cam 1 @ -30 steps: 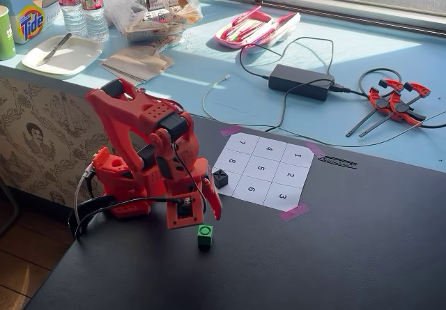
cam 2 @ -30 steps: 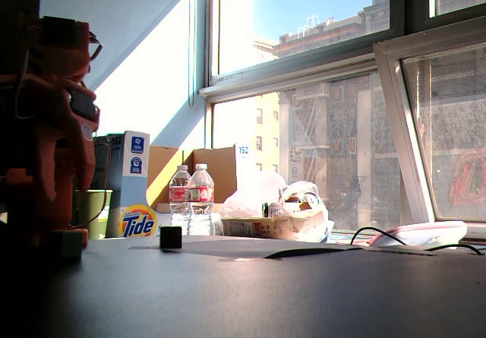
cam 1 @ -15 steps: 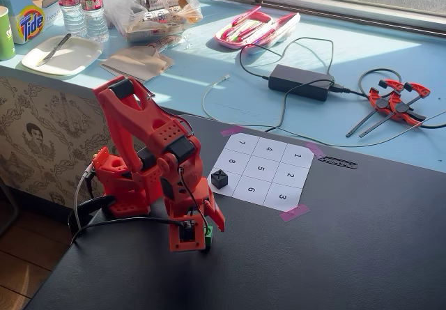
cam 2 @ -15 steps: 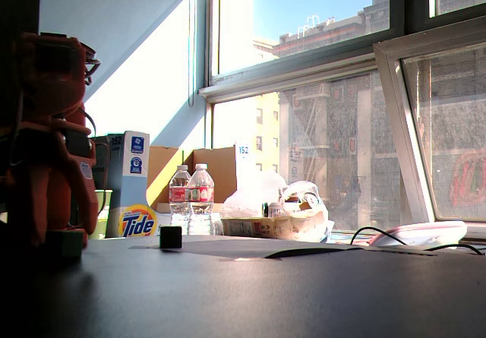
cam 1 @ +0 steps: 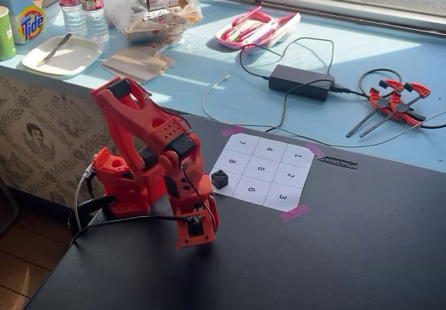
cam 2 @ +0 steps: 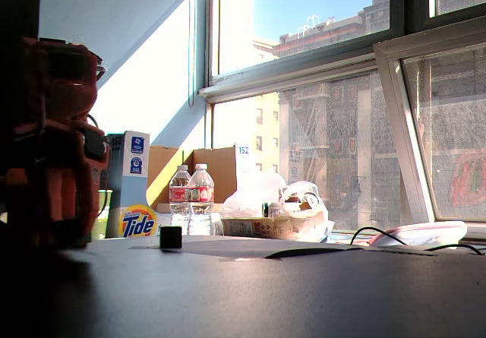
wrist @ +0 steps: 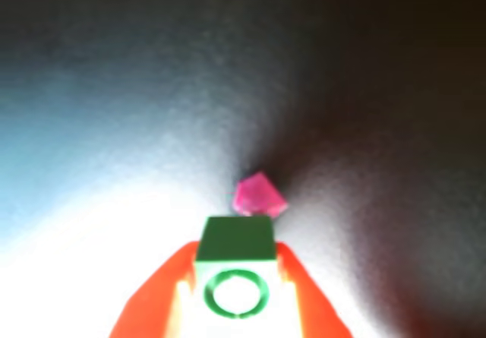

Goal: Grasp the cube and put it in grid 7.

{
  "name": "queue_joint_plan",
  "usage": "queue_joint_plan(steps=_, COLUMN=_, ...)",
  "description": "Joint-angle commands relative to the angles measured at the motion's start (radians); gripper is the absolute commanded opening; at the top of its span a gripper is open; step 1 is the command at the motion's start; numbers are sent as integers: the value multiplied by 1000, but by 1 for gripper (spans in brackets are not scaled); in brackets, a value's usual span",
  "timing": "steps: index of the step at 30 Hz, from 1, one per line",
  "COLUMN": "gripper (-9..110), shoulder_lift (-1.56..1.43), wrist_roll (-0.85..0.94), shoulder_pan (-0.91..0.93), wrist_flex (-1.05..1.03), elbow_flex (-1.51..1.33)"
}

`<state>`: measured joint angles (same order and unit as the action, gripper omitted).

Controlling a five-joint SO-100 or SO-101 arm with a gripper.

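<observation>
In the wrist view the bright green cube (wrist: 235,241), with a dark ring mark on its overexposed face, sits between my two red fingers (wrist: 163,296). The gripper (wrist: 237,266) is shut on it, just above the dark table. In a fixed view the red arm is folded down with the gripper (cam 1: 194,236) pointing at the table in front of its base; the cube is hidden there. Grid 7 (cam 1: 242,143) is the far left corner cell of the white numbered paper grid, well beyond the gripper.
A small black cube (cam 1: 220,178) stands on the grid's near left corner cell and also shows in a fixed view (cam 2: 171,237). A blurred magenta shape (wrist: 258,196) lies just beyond the green cube. A power brick (cam 1: 301,81), cables and clamps (cam 1: 396,101) lie behind the grid.
</observation>
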<state>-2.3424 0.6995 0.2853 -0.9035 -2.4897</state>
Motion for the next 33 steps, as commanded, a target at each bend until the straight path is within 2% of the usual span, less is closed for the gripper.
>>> queue_joint_plan(steps=1, gripper=0, shoulder_lift=-166, wrist_roll=9, shoulder_pan=-218, wrist_flex=-156, elbow_flex=166)
queue_joint_plan(steps=4, gripper=0, shoulder_lift=-296, wrist_roll=23, shoulder_pan=-534, wrist_flex=-282, elbow_flex=333)
queue_joint_plan(steps=8, gripper=0, shoulder_lift=-245, wrist_roll=89, shoulder_pan=-836, wrist_flex=-256, elbow_flex=505)
queue_joint_plan(steps=14, gripper=0, shoulder_lift=176, wrist_roll=149, shoulder_pan=-968, wrist_flex=-451, elbow_flex=896)
queue_joint_plan(steps=17, gripper=0, shoulder_lift=373, wrist_roll=167, shoulder_pan=-1031, wrist_flex=-483, elbow_flex=1042)
queue_joint_plan(steps=27, gripper=0, shoulder_lift=755, wrist_roll=222, shoulder_pan=-1284, wrist_flex=-399, elbow_flex=1103)
queue_joint_plan(steps=33, gripper=0, shoulder_lift=865, wrist_roll=224, shoulder_pan=-1307, wrist_flex=-308, elbow_flex=1106)
